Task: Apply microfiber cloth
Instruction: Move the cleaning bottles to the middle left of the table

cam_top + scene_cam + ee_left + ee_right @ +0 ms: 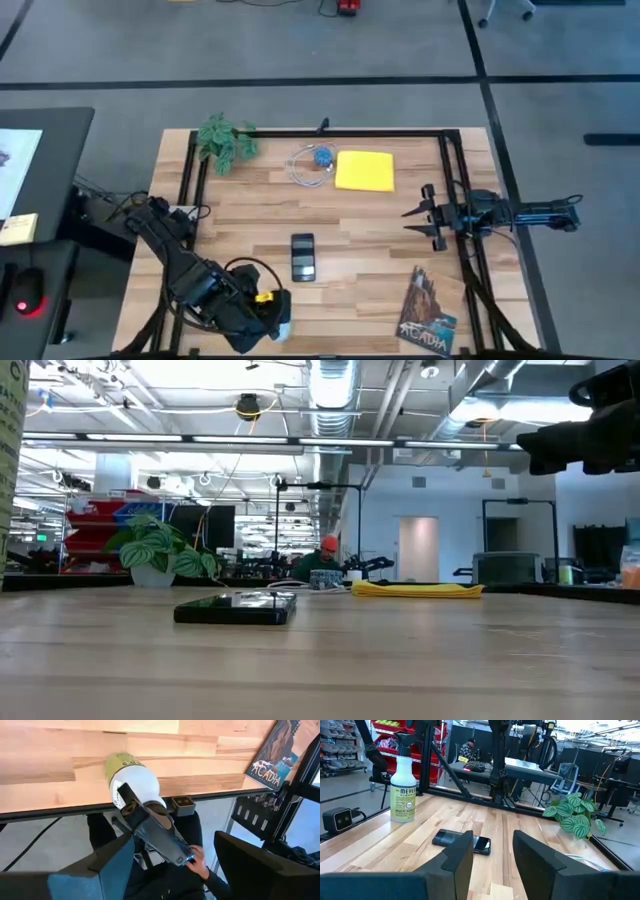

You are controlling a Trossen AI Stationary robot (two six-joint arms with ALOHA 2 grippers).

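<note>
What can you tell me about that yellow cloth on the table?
The microfiber cloth is a plain bright yellow square of soft-looking fabric, lying flat on the wooden table near its far edge. Seen level, it is a low, slightly rumpled layer. A coiled cable lies just beside it. Neither gripper touches it.

A black smartphone [303, 257] lies mid-table, a potted plant [226, 141] far left. An Acadia booklet [428, 311] sits near right; a spray bottle [404, 783] stands at the near-left edge.
</note>
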